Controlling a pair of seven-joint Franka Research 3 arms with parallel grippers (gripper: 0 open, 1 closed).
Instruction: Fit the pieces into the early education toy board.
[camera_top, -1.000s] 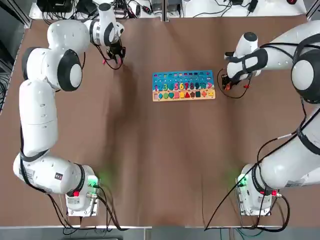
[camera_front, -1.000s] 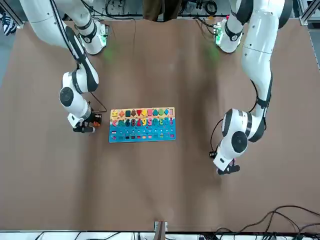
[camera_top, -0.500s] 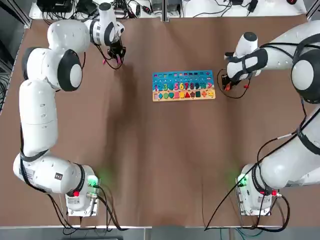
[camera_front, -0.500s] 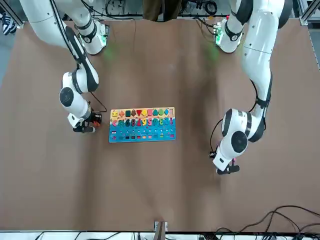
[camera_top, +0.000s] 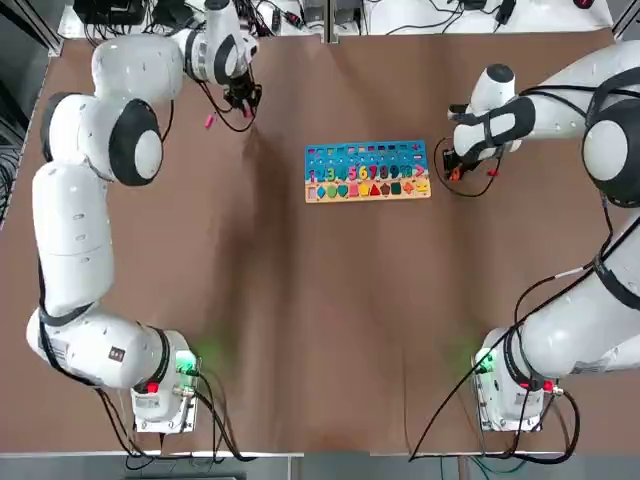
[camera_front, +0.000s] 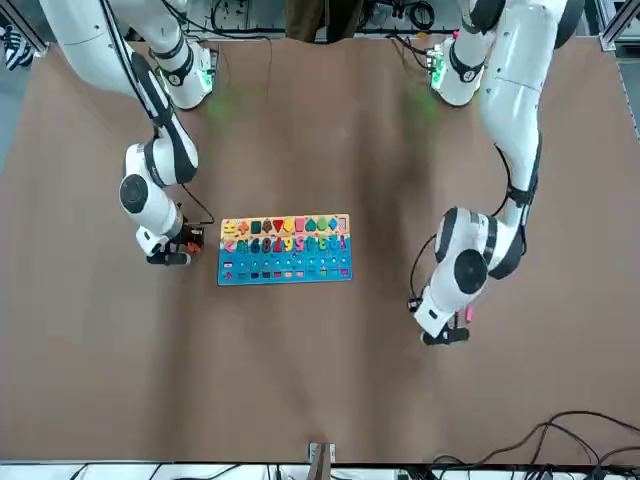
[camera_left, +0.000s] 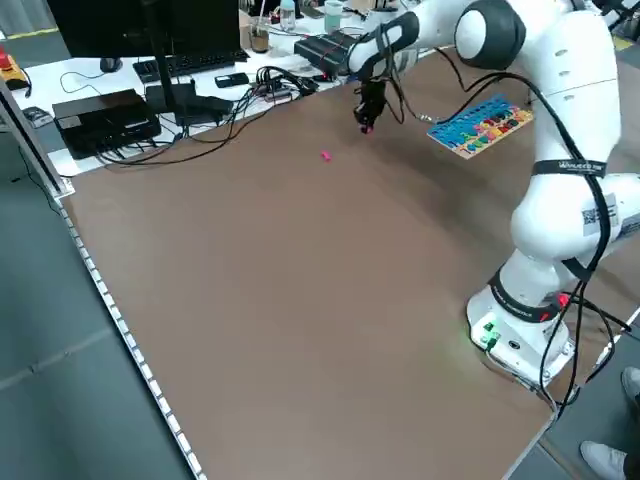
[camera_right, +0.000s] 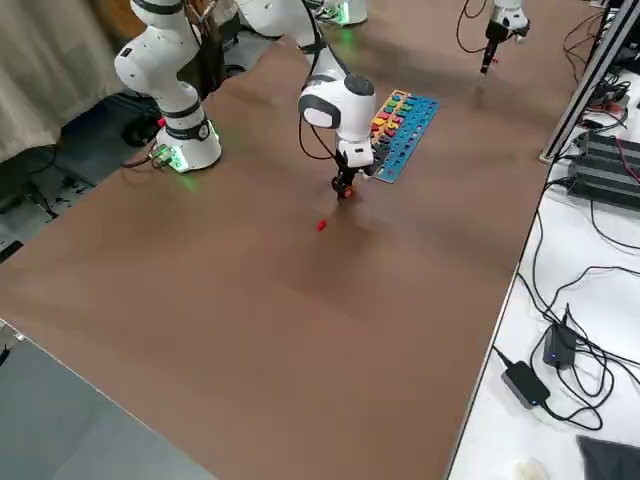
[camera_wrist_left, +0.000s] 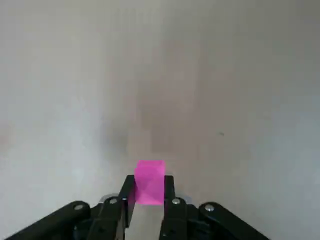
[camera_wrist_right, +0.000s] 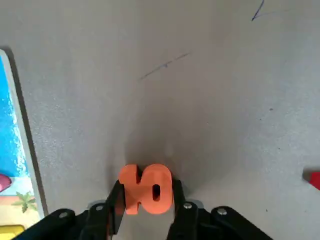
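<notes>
1. Near the far middle of the brown worktop (camera_top: 300, 300) lies the toy board (camera_top: 367, 171), flat, its blue half toward the far edge and its pale wood edge with the row of shapes toward the arm bases.
2. Just beside the board's right end, the right pincer (camera_wrist_right: 146, 200) is low over the worktop and clamps the orange number 10 piece (camera_wrist_right: 145, 189) between its fingers.
3. A red piece (camera_right: 321, 225) lies on the worktop near that pincer, apart from the board.
4. Toward the far left of the worktop, well apart from the board, the left pincer (camera_wrist_left: 148, 192) grips a pink piece (camera_wrist_left: 149, 174) between its fingers, raised above the surface.
5. Another pink piece (camera_top: 210, 121) lies on the worktop near the left pincer, on the side away from the board.
</notes>
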